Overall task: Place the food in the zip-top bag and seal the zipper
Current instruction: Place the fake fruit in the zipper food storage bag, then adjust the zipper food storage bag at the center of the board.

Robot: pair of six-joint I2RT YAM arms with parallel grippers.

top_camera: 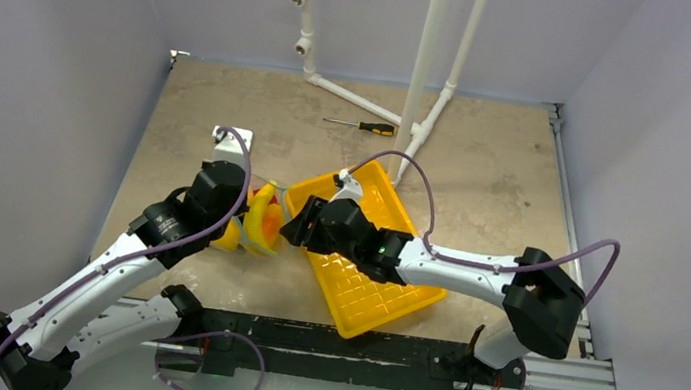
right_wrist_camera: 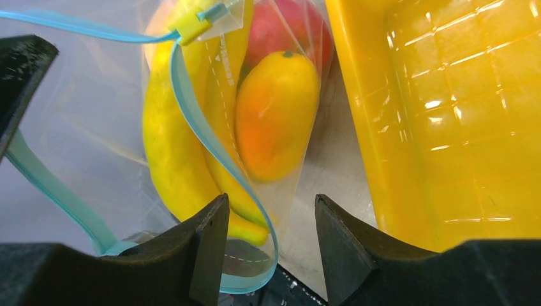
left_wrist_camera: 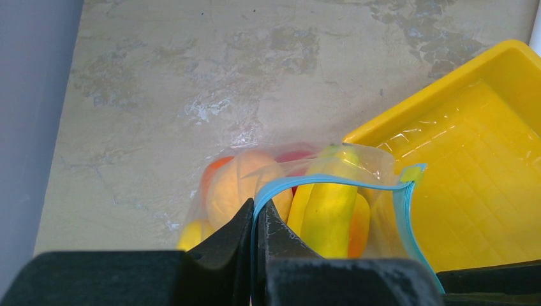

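Note:
The clear zip-top bag (top_camera: 259, 226) stands between my two grippers, left of the yellow tray. It holds the food: a yellow banana (right_wrist_camera: 169, 153), an orange mango (right_wrist_camera: 277, 111), a red apple (right_wrist_camera: 287, 29) and a peach-coloured fruit (left_wrist_camera: 239, 185). My left gripper (left_wrist_camera: 258, 213) is shut on the teal-blue zipper (left_wrist_camera: 332, 180) at the bag's left end. The bag mouth gapes open. My right gripper (right_wrist_camera: 271, 217) is open, and a loop of the zipper strip (right_wrist_camera: 210, 140) hangs between its fingers without being pinched. A yellow slider tab (right_wrist_camera: 191, 25) sits at the strip's far end.
The yellow gridded tray (top_camera: 379, 290) lies right of the bag, under my right arm, and shows no fruit. A black-and-yellow screwdriver (top_camera: 366, 126) lies at the back. White pipes (top_camera: 429, 65) rise behind the tray. Grey walls enclose the table.

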